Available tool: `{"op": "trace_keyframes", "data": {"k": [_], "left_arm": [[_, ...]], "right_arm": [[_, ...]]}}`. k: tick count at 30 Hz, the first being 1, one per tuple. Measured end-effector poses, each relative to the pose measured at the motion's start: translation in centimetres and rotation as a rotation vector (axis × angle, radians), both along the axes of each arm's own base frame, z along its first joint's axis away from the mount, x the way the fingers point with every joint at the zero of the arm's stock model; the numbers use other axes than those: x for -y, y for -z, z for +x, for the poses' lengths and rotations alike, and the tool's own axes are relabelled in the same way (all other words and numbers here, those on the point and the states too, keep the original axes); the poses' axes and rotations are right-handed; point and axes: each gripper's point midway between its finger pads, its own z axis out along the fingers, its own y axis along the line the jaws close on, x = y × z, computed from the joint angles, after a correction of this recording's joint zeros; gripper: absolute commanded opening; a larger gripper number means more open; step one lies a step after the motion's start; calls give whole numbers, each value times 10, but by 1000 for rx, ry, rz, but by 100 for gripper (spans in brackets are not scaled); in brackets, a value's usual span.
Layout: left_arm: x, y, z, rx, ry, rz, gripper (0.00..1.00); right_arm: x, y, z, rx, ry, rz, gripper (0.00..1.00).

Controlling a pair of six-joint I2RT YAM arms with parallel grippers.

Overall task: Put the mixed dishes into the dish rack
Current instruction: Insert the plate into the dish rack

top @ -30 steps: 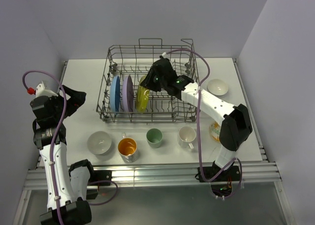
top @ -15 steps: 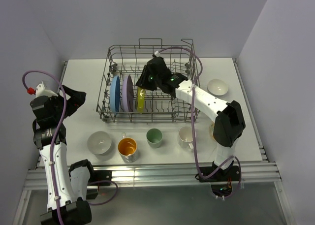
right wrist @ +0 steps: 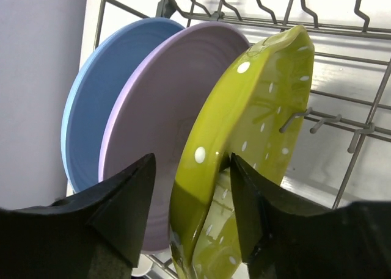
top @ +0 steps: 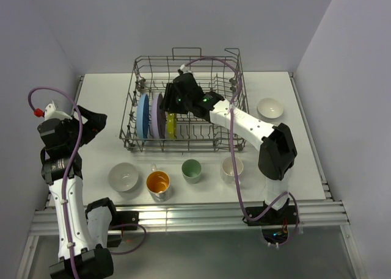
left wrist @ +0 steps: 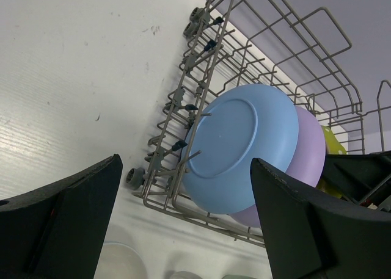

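Standing on edge in the dish rack point(top: 159, 58), at its L end, are 3 plates in a row. The blue plate point(left wrist: 235, 144) is outermost, the lavender plate point(right wrist: 165, 108) is next to it, and the yellow-green plate point(right wrist: 263, 108) w/ white dots is just beside the lavender one, on the side toward the rack's middle. All 3 are slotted btwn the tines.

R arm reaches over the rack's R wall. R claw point(right wrist: 192, 163) sits down over the yellow-green plate's rim, one finger on each side. Its jaws are parted: R-wrist cam shows a strip of lavender btwn one finger point(right wrist: 116, 206) and the plate's edge, so there's no squeeze on that side. The other finger point(right wrist: 250, 218) is right up against the dotted face; can't tell if it touches.

L claw point(left wrist: 185, 166) hangs over the bench point(top: 293, 96) off the rack's L side, clear of the wires. Its jaws are wide w/ nothing btwn them, and its cam looks at the blue plate's underside.

In front of the rack a row of dishes sits on the bench, L to R:
- white bowl point(top: 123, 176)
- orange-inside cup point(top: 158, 182)
- pale green cup point(top: 191, 169)
- white mug point(top: 232, 168), w/ the R arm's cable crossing it

A 2nd white bowl point(top: 270, 108) sits on the bench to the R of the rack, apart from it.
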Motion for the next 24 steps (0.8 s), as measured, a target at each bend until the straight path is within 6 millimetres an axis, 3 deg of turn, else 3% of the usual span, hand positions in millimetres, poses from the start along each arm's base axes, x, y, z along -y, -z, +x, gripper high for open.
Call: {"op": "trace_keyframes", "data": {"k": [14,24], "left_arm": [[0,0,-1,0,0,0,93],[1,-2,-3,7,0,2,93]], "right_arm": [[6,6,-10,2,-26,-27,77],[27,-34,-26,70,-36,34,79]]}}
